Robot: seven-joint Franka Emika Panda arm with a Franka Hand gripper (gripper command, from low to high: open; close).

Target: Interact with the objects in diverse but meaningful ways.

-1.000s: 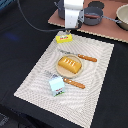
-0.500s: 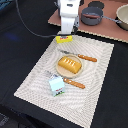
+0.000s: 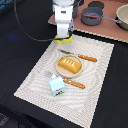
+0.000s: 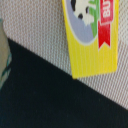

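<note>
Butter packet (image 4: 95, 35), yellow with red banner, lies at the placemat's (image 3: 95, 85) far edge under the gripper (image 3: 63, 36); its fingers are open and do not grasp it. Bread loaf (image 3: 69, 65) and carton (image 3: 56, 85) sit apart, seemingly awaiting handling.

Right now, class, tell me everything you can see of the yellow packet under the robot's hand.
The yellow packet is flat and rectangular, with a red ribbon mark bearing white letters, a green patch and a black-and-white figure on a pale oval. It looks like smooth printed card or plastic. It lies flat on the woven placemat, one corner near the mat's edge by the dark table. The hand hangs over it, mostly hiding it in the exterior view.
</note>
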